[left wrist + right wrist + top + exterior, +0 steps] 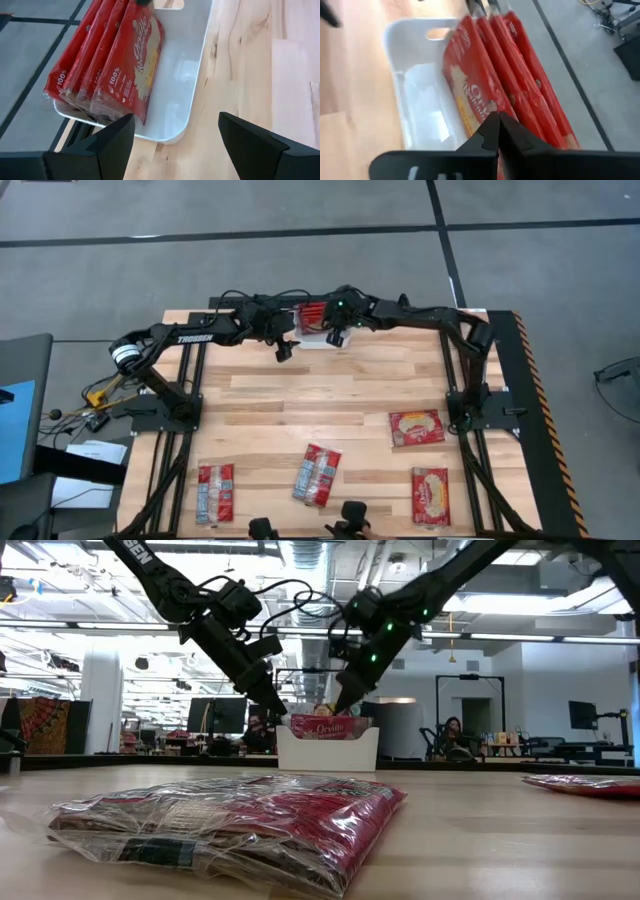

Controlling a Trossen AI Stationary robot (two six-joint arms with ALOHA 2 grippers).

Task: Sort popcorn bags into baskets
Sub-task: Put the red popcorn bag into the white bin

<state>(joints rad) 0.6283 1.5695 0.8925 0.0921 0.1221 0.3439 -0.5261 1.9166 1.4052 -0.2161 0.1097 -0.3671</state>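
The white basket (314, 340) (327, 750) stands at the table's far edge. Several red popcorn bags (130, 55) (485, 85) stand on edge inside it, leaning toward the basket's far side, with bare floor (185, 60) beside them. My left gripper (283, 350) (175, 120) hovers open just left of the basket, touching nothing. My right gripper (336, 337) (497, 116) is shut, with its tips at the upper edge of the nearest bag (330, 727). Several more bags lie flat on the table's near half (317, 474) (416, 427). My right gripper comes down at a slant from the table's right, its shut fingertips (343, 705) right at the top edge of the nearest standing bag (470, 95). Whether they touch that edge I cannot tell, because the fingers themselves cover the spot.
Flat bags lie at the near left (215, 492), near middle (230, 820), right (416, 427) and near right (430, 495). Bare wood stretches between the basket and those bags. Both arms reach in near the far edge. People sit in the room beyond the table.
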